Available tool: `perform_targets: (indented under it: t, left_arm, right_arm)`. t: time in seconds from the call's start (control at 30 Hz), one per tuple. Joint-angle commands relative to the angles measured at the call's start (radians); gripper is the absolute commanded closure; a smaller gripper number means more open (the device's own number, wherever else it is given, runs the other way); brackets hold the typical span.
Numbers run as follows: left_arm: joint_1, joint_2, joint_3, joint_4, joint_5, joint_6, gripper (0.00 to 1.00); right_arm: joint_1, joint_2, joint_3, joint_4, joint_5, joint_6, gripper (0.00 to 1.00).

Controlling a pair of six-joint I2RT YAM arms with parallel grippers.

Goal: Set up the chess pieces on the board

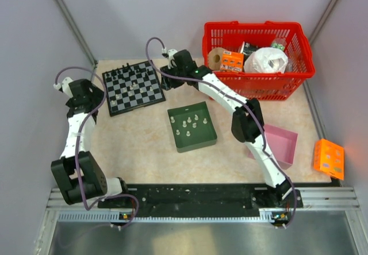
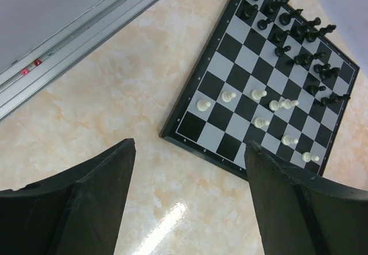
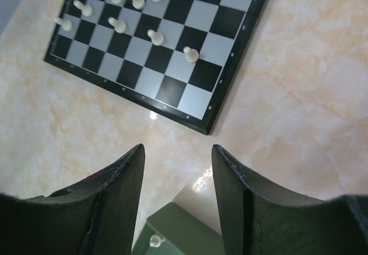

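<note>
Table [image 1: 138,149]: pale marbled top; its near edge is hidden behind the dark rail that carries both arm bases.
Green tray [image 1: 198,137]: near the middle of the table, just short of the board's right corner. It holds several whitish chess pieces [image 1: 187,124], too small to tell their kinds. In the right wrist view only one corner of it shows, cut off by the bottom edge, with one pale piece [image 3: 154,240] inside.
Pink box [image 1: 279,146]: on the right, partly covered by the right arm.
Orange box [image 1: 328,158]: at the far right edge.
Left gripper [image 2: 190,146]: fingers spread wide with nothing between them, hovering over bare table just off the board's near-left corner. From above its fingertips are hard to make out.
Right gripper [image 3: 177,149]: fingers parted and empty, above the strip of table between tray and board.
Board [image 1: 146,97]: flat on the far-left part of the table, turned at a slight angle. The right wrist view crops its far side.
White pieces [image 2: 260,94]: scattered over the nearer rows – one pair stands so close together that they blur.
Black pieces [image 2: 287,31]: crowded along the far two rows – some overlap, so no count is possible.
Red basket [image 1: 259,81]: far right, its contents partly hiding one another.
</note>
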Motion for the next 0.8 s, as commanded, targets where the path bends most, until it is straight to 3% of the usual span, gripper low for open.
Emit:
perform_targets:
  t: [0.0,0.23,0.37,0.43,0.57,0.63,0.77]
  left_arm:
    - [0.025,0.036,0.056,0.014,0.012,-0.010,0.18]
    - [0.053,0.134,0.088,0.035,0.047,-0.019,0.21]
    - [0.067,0.232,0.128,0.031,0.101,-0.020,0.28]
    - [0.073,0.270,0.142,0.037,0.119,-0.007,0.40]
    - [0.080,0.324,0.156,0.044,0.135,-0.004,0.48]
    - [0.091,0.350,0.170,0.043,0.164,-0.004,0.62]
    - [0.122,0.396,0.197,0.029,0.215,-0.006,0.78]
  right_arm:
    - [0.015,0.063,0.097,0.045,0.008,-0.016,0.50]
    - [0.015,0.158,0.126,0.125,0.051,-0.004,0.48]
    - [0.015,0.210,0.156,0.154,0.044,0.014,0.48]
    - [0.015,0.230,0.159,0.166,0.041,0.034,0.48]
    - [0.015,0.277,0.162,0.180,0.062,0.063,0.48]
    - [0.015,0.291,0.162,0.194,0.061,0.076,0.50]
    - [0.013,0.319,0.167,0.200,0.073,0.100,0.51]
